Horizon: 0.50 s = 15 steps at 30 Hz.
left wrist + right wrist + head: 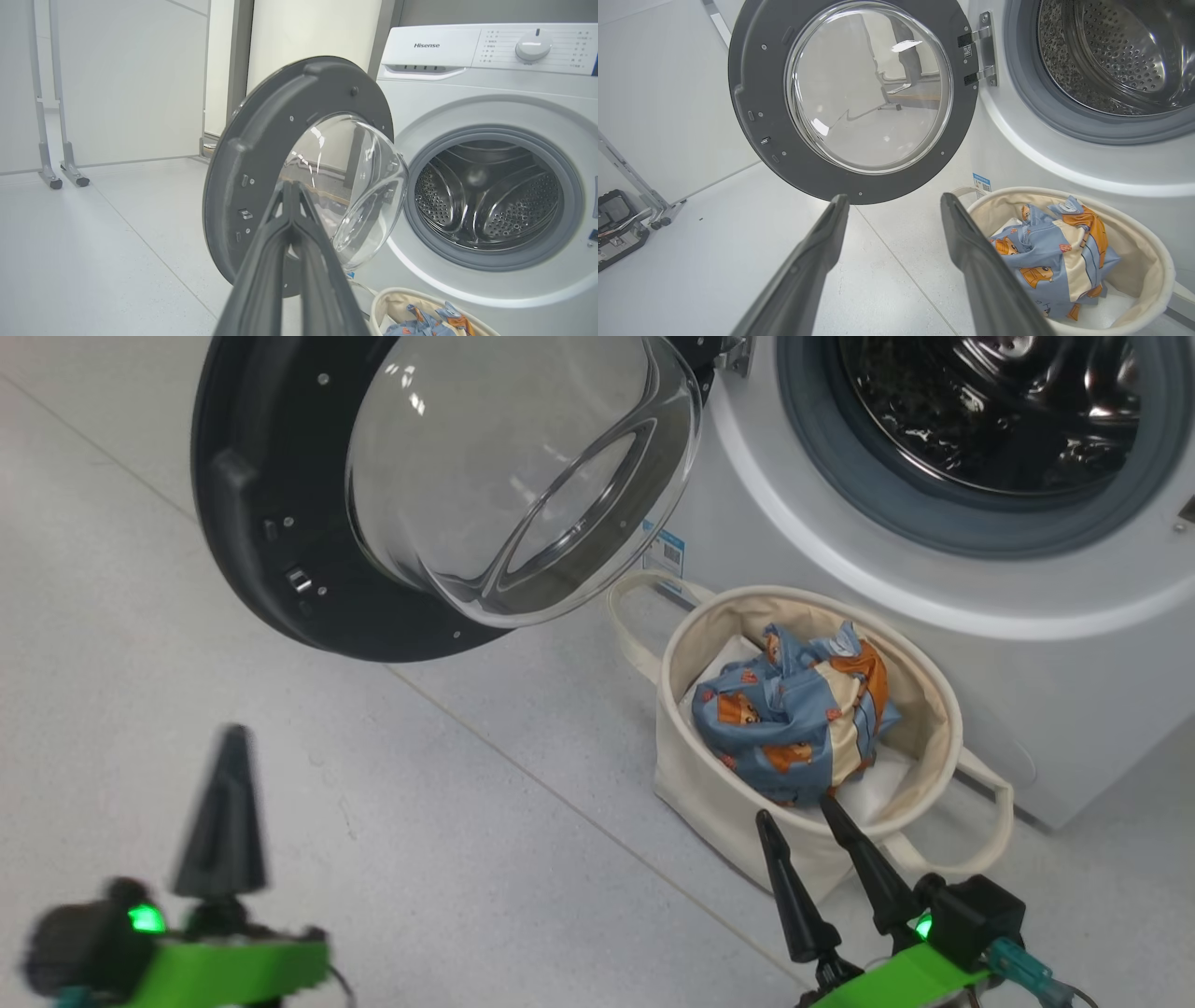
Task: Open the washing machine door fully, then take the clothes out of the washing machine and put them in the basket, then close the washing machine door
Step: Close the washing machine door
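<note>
Door (280,523) is swung wide open on its hinge (983,56) at the left of the washer (840,579). We see its inner face, with the glass bulge (523,476) toward the camera. The drum (990,411) mouth is uncovered, with perforated steel and the grey gasket (812,457) in plain sight.

Clothes (794,709) are in the basket (691,775), a bunched blue bundle with orange bears lying on a white sheet (878,784). The basket stands on the floor (373,803) right against the washer front, below the drum mouth and just right of the door's lower edge. One loop handle (635,616) sits under the blue sticker (665,553).

Left gripper (233,737) is low left in the head view and a bit blurred. Its fingers are pressed together into one point with nothing between them. In the left wrist view the joined tips line up with the door's inner face, and we can't tell if they touch it.

Right gripper (795,807) is low right, with its fingers spread apart and gripping nothing. Its tips overlap the basket's near rim in the head view. We can't tell whether they touch the rim or the clothes. In the right wrist view one finger crosses the basket edge and the other sits over bare floor under the door.
</note>
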Motion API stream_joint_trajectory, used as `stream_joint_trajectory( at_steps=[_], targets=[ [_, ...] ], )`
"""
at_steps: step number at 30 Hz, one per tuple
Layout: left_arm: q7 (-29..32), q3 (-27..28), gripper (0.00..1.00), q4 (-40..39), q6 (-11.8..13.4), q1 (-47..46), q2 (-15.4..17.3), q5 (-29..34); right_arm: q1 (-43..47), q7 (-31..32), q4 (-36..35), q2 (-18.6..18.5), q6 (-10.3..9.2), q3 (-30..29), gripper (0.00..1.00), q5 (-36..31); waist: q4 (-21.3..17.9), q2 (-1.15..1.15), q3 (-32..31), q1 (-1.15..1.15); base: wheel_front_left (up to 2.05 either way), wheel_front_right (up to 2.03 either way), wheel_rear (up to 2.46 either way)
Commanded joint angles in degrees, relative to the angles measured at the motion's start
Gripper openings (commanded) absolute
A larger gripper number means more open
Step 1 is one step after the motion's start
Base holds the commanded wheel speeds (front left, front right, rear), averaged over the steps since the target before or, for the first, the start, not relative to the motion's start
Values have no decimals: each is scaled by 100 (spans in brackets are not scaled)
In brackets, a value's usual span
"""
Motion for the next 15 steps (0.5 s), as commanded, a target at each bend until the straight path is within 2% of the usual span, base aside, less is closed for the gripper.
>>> stream_joint_trajectory(
  at_steps=[1, 4, 7, 11, 15],
  targets=[
    [-26, 347, 0, -292, -80, -297, 141, -116, -147, -70, -166, -1, 1, 131, 100, -81, -32, 0, 69, 0, 0, 0, 0],
    [-26, 707, 0, -465, -333, -433, 504, -528, -215, -70, -136, -1, 1, 138, 100, -192, -101, 0, 214, 0, 0, 0, 0],
    [8, 823, 0, -345, -403, -582, 1188, -1348, -320, -70, -152, -1, 1, 88, 100, -287, -198, 0, 380, 0, 0, 0, 0],
    [488, 1096, 0, -179, -409, -1038, 2247, -3270, -419, -70, -149, -1, 1, -46, 100, -485, -297, 0, 593, 0, 0, 0, 0],
    [1322, 1299, 0, 85, -410, -1569, 3125, -5213, -480, -70, -126, -56, 1, -84, 100, -665, -395, 0, 810, 0, 0, 0, 0]
  ],
)
